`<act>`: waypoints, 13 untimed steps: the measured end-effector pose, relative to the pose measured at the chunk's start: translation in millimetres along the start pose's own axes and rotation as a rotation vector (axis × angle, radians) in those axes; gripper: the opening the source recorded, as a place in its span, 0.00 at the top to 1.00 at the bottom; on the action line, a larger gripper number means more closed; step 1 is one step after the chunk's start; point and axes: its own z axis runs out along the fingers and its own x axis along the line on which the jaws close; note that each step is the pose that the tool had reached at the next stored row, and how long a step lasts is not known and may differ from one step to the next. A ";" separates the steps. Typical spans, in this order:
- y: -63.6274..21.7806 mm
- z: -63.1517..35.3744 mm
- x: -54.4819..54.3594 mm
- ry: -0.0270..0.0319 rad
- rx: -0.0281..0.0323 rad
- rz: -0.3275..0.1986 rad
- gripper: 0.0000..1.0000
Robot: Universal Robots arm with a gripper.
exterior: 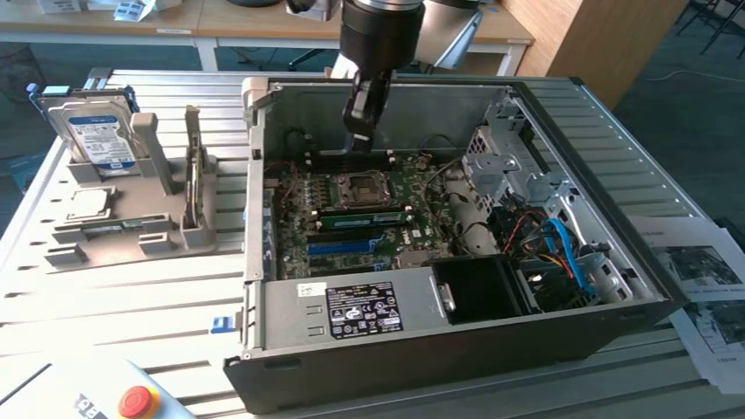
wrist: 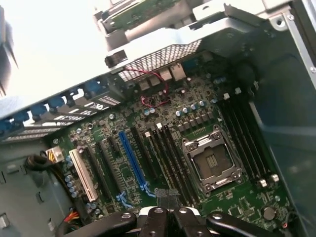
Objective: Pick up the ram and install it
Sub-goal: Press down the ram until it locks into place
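Observation:
The ram is a long green stick seated on the motherboard, just on the near side of the processor socket in the exterior view. My gripper hangs inside the open computer case, above the board's back edge and clear of the ram. In the wrist view the gripper is shut, its dark fingers pressed together with nothing between them. Below it lie the open socket and rows of dark memory slots.
A grey fixture at the exterior view's left holds a hard drive, a square silver chip and a thin upright piece. Blue cables and a drive cage crowd the case's right. Paper sheets lie beside it.

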 end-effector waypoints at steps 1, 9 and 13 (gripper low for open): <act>0.0 0.0 0.0 -0.0003 -0.0002 0.018 0.90; 0.0 0.0 0.0 -0.0028 -0.0017 0.163 0.90; 0.0 0.0 0.0 -0.0041 -0.0025 0.236 0.90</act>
